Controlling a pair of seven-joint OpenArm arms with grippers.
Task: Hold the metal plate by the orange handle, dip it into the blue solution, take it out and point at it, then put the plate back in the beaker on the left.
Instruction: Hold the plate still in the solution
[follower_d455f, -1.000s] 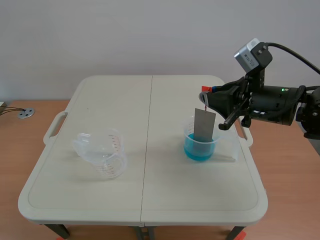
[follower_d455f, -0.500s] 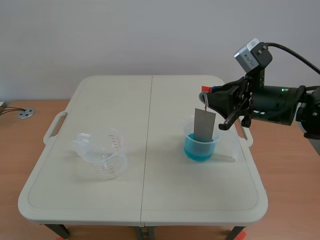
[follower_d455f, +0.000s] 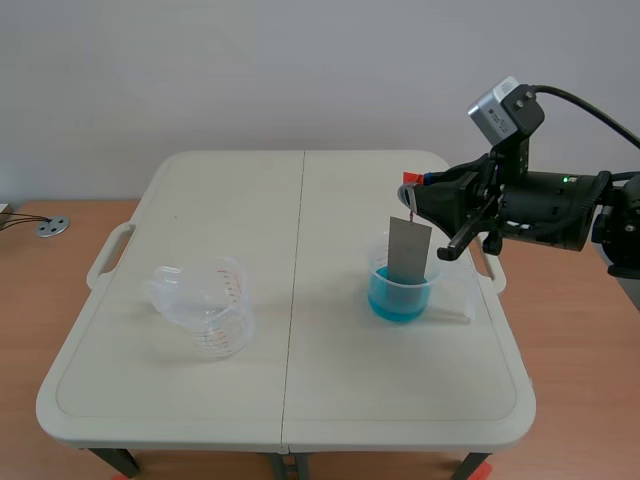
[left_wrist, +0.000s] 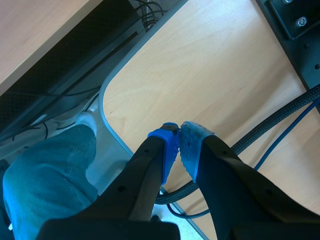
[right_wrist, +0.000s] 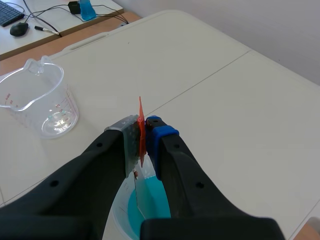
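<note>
My right gripper (follower_d455f: 412, 197) (right_wrist: 143, 137) is shut on the orange handle (right_wrist: 140, 120) (follower_d455f: 410, 180) of the grey metal plate (follower_d455f: 409, 251). The plate hangs upright with its lower edge inside the beaker of blue solution (follower_d455f: 402, 290) (right_wrist: 150, 202), right of the table's middle. An empty clear beaker (follower_d455f: 208, 306) (right_wrist: 40, 95) with red markings stands on the left half of the table. My left gripper (left_wrist: 180, 145) is shut on nothing, off the table over a wooden desk; it is absent from the scene view.
The white folding table (follower_d455f: 290, 200) has a centre seam and side handles. In the left wrist view, cables (left_wrist: 280, 120) cross the wooden desk (left_wrist: 200, 75) and a person's jeans-clad leg (left_wrist: 45, 170) shows below it. A mouse (right_wrist: 19, 29) lies on a far desk.
</note>
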